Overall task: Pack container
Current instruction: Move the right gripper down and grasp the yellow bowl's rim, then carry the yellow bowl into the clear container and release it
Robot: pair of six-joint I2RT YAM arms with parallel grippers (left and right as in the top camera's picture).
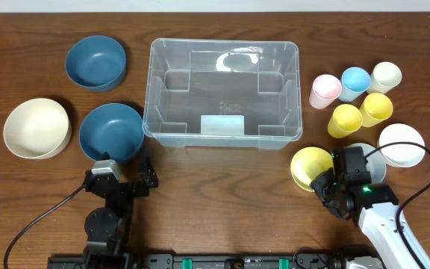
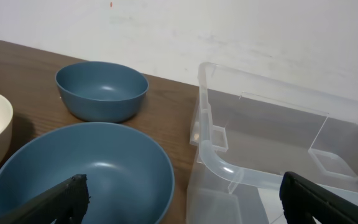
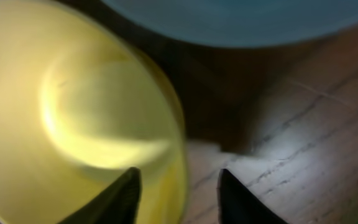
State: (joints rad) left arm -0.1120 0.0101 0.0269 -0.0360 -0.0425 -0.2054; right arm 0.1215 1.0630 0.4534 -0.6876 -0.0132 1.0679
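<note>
The clear container (image 1: 149, 90) stands at the table's middle back with nothing in it; its near corner rim (image 2: 229, 165) shows in the left wrist view. A yellow bowl (image 1: 308, 166) (image 3: 73, 112) lies at the front right. My right gripper (image 1: 325, 185) (image 3: 178, 171) straddles that bowl's rim, one finger inside and one outside, jaws narrowed, with a gap still showing at the outer finger. My left gripper (image 1: 123, 170) (image 2: 183, 180) is wide open and holds nothing, raised between a blue bowl (image 1: 110, 131) (image 2: 79, 168) and the container.
A second blue bowl (image 1: 95, 62) and a cream bowl (image 1: 37, 128) sit at the left. Several small cups, among them pink (image 1: 325, 91), blue (image 1: 355, 81) and yellow (image 1: 375, 109), cluster at the right. A white bowl (image 1: 402, 144) and a grey-blue bowl (image 3: 241, 18) lie beside the yellow one.
</note>
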